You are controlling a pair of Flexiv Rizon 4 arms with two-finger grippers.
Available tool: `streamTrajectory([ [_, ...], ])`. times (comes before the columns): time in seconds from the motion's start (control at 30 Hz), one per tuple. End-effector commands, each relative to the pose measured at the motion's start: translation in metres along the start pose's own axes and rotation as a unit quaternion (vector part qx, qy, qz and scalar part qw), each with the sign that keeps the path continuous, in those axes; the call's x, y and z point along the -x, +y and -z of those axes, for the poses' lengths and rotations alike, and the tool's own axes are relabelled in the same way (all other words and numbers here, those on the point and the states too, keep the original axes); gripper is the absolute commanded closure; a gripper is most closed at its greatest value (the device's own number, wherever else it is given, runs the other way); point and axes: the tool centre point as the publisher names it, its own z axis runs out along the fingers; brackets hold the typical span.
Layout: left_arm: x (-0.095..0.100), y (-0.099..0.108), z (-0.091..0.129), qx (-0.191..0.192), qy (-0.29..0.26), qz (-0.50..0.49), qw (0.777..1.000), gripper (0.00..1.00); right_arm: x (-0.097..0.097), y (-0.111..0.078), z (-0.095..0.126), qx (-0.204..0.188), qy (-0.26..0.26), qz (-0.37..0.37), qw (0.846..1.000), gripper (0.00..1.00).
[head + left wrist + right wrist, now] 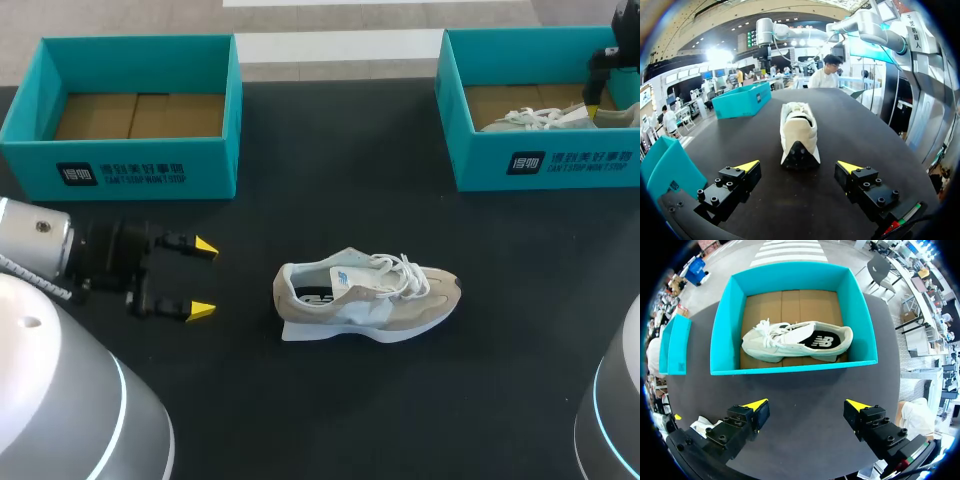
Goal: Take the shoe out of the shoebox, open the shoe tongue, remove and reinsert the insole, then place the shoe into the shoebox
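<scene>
Already out of its box, a beige-and-white sneaker (366, 298) is pictured standing on its sole near the middle of the black table (350, 430), toe to the right and heel toward the left jaws. The left jaws are held wide and empty, level with the heel (799, 152) and apart from it. In the left wrist view the heel is lined up squarely ahead of the gap. The right jaws, likewise spread wide with nothing between them, are held above the right-hand teal shoebox (790, 367), in which a second sneaker (795, 341) lies on the cardboard lining. The left-hand shoebox (130, 165) is seen holding only its cardboard.

The first step is judged done, and opening the tongue is judged to be the step in hand, the laces (400, 270) lying loose over the instep. Whether the insole has been touched cannot be told. For the next move the heel would need to be steadied by the left jaws while the tongue is drawn up from the toe side, which calls for the right jaws to be brought across from their box.

Open table is left on every side of the sneaker, with both shoeboxes well apart from it along the far edge. The likeliest snags are judged to be the box walls close to the right jaws and the table's near edge.
</scene>
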Motion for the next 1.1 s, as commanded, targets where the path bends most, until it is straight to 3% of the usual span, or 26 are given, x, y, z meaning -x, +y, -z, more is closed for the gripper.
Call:
streamTrajectory([
  [0.03, -0.005, -0.001, 0.001, 0.001, -0.016, 0.0, 1.0, 0.0, 0.0, 0.0, 0.0, 0.0, 0.0, 0.0, 1.0, 0.0],
  [0.4, -0.005, -0.001, 0.001, 0.001, -0.016, 0.0, 1.0, 0.0, 0.0, 0.0, 0.0, 0.0, 0.0, 0.0, 1.0, 0.0],
  [0.8, 0.002, 0.007, -0.059, 0.036, -0.013, 0.002, 0.999, 0.0, 0.0, 0.0, 0.0, 0.0, 0.0, 0.0, 1.0, 0.0],
  [1.1, 0.005, 0.011, -0.088, 0.032, -0.012, 0.002, 0.999, 0.0, 0.0, 0.0, 0.0, 0.0, 0.0, 0.0, 1.0, 0.0],
])
